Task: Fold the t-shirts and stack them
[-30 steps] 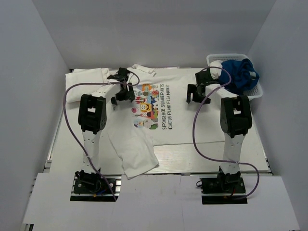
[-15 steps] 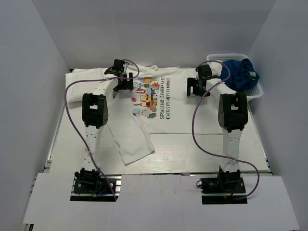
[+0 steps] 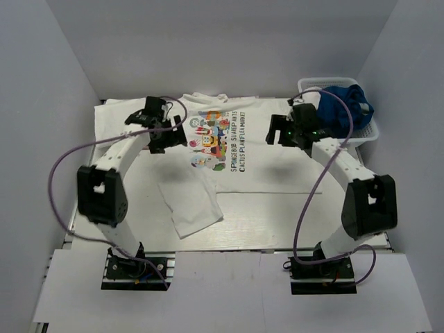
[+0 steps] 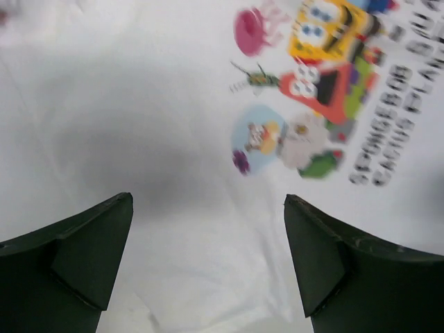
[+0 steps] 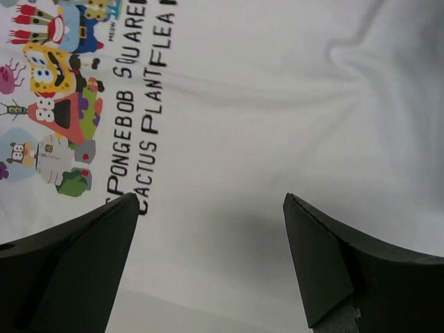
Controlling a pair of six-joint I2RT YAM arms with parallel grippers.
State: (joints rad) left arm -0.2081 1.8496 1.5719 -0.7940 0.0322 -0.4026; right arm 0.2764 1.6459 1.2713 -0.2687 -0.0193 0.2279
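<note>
Hovering over the printed t-shirt (image 3: 274, 173), which lay spread flat by the worktop's (image 3: 277, 218) far edge, were your left gripper (image 4: 208, 208) and right gripper (image 5: 208, 201): both gaped wide, holding nothing, set either side of the print (image 3: 220, 142), probably to pinch matching fold points.

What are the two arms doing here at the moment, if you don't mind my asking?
The two arms are working on a printed t-shirt that lies spread out, print up, on the table. The left gripper hangs open over plain cloth beside the cartoon print. The right gripper hangs open over the shirt beside the text. Neither holds anything, and the shirt is not yet folded. A white basket with a blue cloth sits in the far right corner.
</note>
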